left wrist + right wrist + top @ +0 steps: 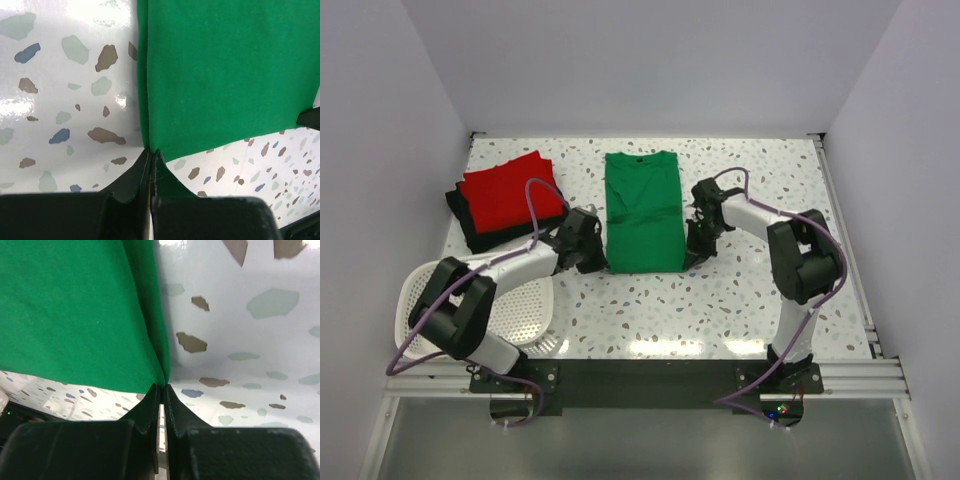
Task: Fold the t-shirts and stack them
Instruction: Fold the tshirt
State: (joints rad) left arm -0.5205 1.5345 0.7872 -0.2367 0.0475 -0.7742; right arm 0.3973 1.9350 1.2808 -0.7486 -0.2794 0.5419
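The green t-shirt (643, 210) lies folded into a long strip in the middle of the table, collar at the far end. My left gripper (600, 262) is shut on its near left corner (151, 146). My right gripper (692, 258) is shut on its near right corner (161, 382). Both corners sit pinched between the closed black jaws just above the table. The red t-shirt (510, 192) lies folded on top of the black t-shirt (478, 232) at the far left.
A white slotted plastic basket (525, 318) stands at the near left beside the left arm. The speckled table (760, 300) ends at white walls on the left, right and far sides.
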